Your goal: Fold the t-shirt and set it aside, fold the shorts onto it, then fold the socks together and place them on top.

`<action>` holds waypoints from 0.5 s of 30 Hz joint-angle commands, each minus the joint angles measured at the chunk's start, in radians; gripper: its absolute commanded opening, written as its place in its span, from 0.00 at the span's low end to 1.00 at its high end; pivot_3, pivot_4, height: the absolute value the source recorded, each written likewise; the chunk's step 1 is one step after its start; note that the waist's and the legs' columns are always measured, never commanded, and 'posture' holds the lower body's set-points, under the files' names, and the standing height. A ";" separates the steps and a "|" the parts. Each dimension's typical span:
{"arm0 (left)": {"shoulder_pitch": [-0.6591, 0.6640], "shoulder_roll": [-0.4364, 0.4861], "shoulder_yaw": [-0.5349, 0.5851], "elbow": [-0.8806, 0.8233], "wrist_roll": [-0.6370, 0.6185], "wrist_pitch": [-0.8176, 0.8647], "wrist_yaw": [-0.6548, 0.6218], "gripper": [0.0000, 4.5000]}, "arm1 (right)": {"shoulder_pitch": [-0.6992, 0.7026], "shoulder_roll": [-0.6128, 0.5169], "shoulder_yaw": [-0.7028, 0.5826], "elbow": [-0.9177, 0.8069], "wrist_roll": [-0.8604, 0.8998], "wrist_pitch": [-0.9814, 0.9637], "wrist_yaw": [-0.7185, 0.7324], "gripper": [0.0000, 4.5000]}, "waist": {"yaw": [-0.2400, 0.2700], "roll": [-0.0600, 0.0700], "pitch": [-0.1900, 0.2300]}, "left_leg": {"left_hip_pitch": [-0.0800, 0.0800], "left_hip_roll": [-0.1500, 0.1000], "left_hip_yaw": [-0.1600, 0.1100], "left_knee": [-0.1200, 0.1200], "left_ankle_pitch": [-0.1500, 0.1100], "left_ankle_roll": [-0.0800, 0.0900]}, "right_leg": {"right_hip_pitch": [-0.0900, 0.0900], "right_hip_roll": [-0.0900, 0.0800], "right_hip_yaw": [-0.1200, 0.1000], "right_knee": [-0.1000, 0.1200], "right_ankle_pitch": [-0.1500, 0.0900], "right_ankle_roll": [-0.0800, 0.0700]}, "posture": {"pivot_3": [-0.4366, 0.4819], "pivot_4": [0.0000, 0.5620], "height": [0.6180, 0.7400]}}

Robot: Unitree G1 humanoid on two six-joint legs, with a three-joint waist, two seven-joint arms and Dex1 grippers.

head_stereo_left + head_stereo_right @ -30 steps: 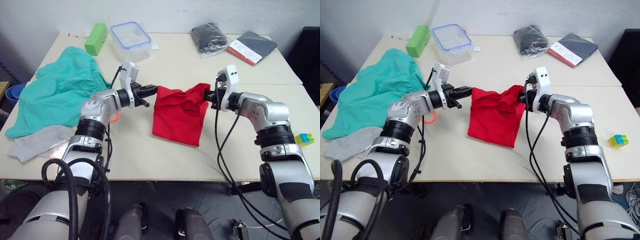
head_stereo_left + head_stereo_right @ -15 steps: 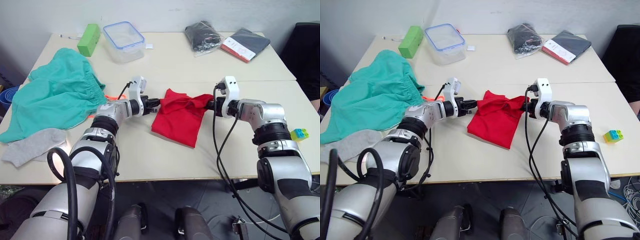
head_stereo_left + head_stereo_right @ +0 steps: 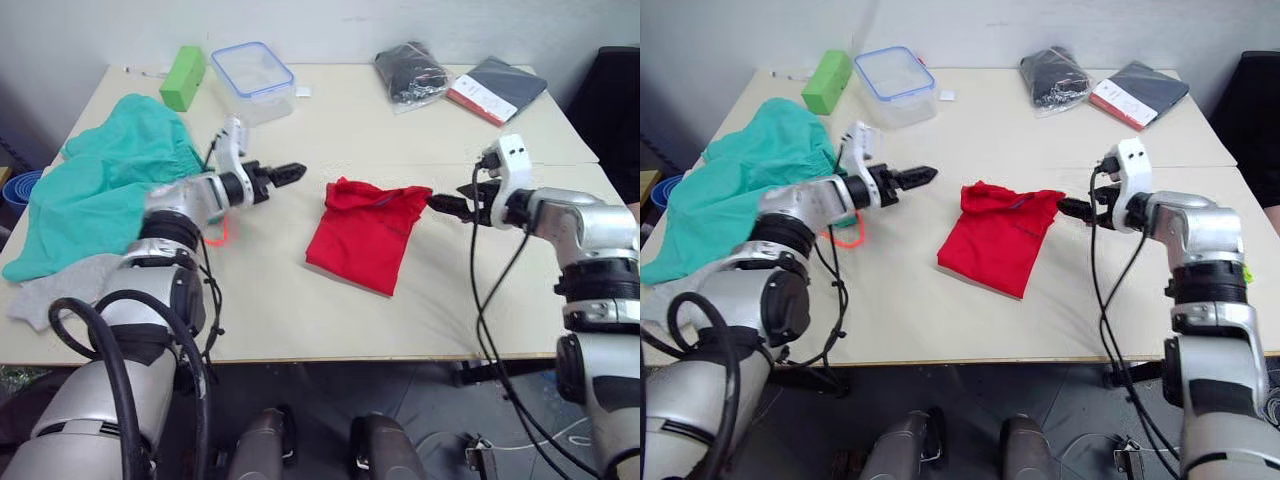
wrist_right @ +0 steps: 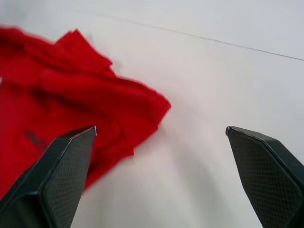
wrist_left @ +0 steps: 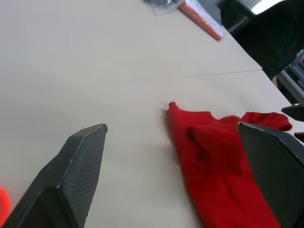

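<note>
The red t-shirt (image 3: 360, 235) lies in a squarish shape on the middle of the table, its collar end toward the far side. My left gripper (image 3: 287, 174) hovers open a short way to the shirt's left, apart from it. To the shirt's right my right gripper (image 3: 443, 205) is open too, its tips just off the sleeve corner (image 4: 142, 107). Neither holds anything. The teal shorts (image 3: 100, 190) lie crumpled at the far left, with an orange drawstring (image 3: 219, 236) poking out. The grey socks (image 3: 55, 288) lie at the front left beside the shorts.
At the back stand a green block (image 3: 186, 75) and a clear box with a blue rim (image 3: 250, 72). A black bagged cloth (image 3: 410, 70) and a dark book with a red edge (image 3: 497, 88) lie at the back right. A seam (image 4: 199, 35) splits the table.
Both grippers have let go of the t-shirt, opened and drawn outward, left to the left and right to the right. The shirt now rests on the table.
</note>
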 commanded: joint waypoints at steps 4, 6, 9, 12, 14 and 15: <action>0.338 0.120 -0.288 -0.643 0.137 -0.371 -0.360 1.00 | 0.290 -0.101 0.040 -0.562 -0.011 -0.235 0.156 1.00 | -0.001 0.000 0.000 | 0.002 0.001 0.002 -0.001 -0.001 -0.002 | 0.001 0.001 0.002 0.000 0.000 0.000 | 0.48 0.27 1.00; 0.427 0.157 -0.343 -0.737 0.176 -0.490 -0.408 1.00 | 0.375 -0.119 0.075 -0.655 -0.054 -0.328 0.175 1.00 | -0.001 0.000 0.000 | 0.004 0.002 0.002 -0.002 -0.002 -0.003 | 0.001 0.002 0.002 -0.002 0.000 0.000 | 0.48 0.27 1.00; 0.504 0.185 -0.396 -0.790 0.218 -0.601 -0.442 1.00 | 0.448 -0.113 0.137 -0.720 -0.128 -0.410 0.161 1.00 | 0.003 0.000 0.000 | 0.002 0.003 0.002 0.001 -0.001 -0.002 | 0.001 0.002 0.002 -0.002 -0.001 -0.002 | 0.48 0.27 1.00; 0.506 0.155 -0.421 -0.756 0.261 -0.665 -0.390 1.00 | 0.462 -0.072 0.219 -0.712 -0.229 -0.458 0.108 1.00 | 0.006 0.000 0.000 | 0.002 0.001 0.002 0.003 0.000 0.001 | 0.002 -0.002 0.001 -0.002 0.000 -0.001 | 0.48 0.27 1.00; 0.495 0.136 -0.425 -0.729 0.277 -0.698 -0.366 1.00 | 0.456 -0.055 0.245 -0.686 -0.276 -0.490 0.086 1.00 | 0.012 0.000 0.000 | 0.003 0.000 0.000 0.003 0.001 0.003 | 0.004 -0.004 0.000 -0.003 0.000 0.000 | 0.48 0.27 1.00; 0.482 0.119 -0.436 -0.696 0.301 -0.730 -0.344 1.00 | 0.440 -0.032 0.265 -0.655 -0.308 -0.497 0.061 1.00 | 0.013 0.000 0.000 | 0.002 0.000 0.000 0.003 0.001 0.003 | 0.004 -0.004 0.000 -0.003 0.000 0.000 | 0.48 0.27 1.00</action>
